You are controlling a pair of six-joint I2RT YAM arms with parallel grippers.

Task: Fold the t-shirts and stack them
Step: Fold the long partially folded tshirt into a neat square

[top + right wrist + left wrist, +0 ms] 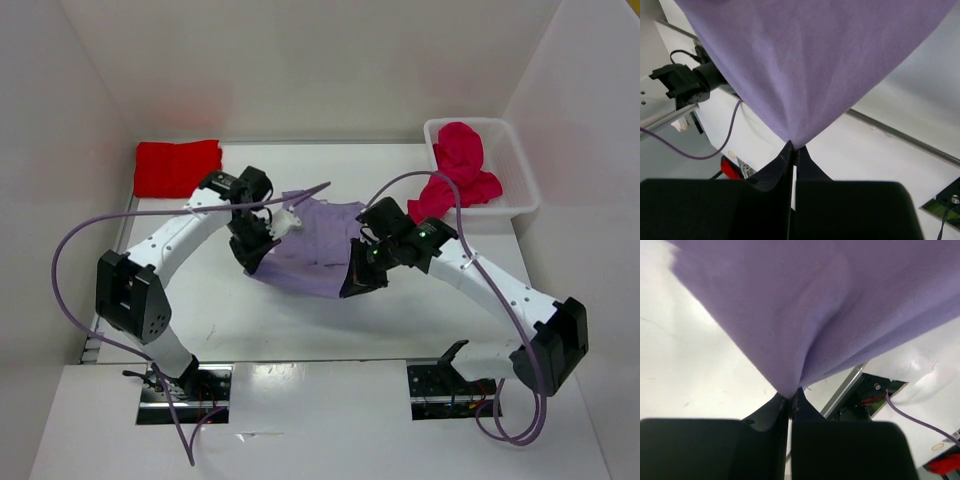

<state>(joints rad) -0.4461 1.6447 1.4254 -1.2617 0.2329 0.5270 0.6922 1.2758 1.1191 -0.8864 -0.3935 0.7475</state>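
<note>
Back left on counter (300, 325): folded red t-shirt (177, 167). Centre: left end effector (252, 243) pinched on left edge of lavender t-shirt (312, 248), right end effector (362, 275) pinched on its right edge. Wrist views show cloth fanning from closed tips. Overhead alone shows crimson t-shirt (462, 170) heaped in white bin (527, 195), back right.

overhead camera looks down from behind; close wrist cameras share purple t-shirt (310, 250).

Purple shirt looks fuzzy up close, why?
Left wrist view: the purple shirt hangs right at the lens, pinched by the left hand, so it blurs. Right wrist view: same by the right hand. Top view: sharp, soft shadows.
</note>
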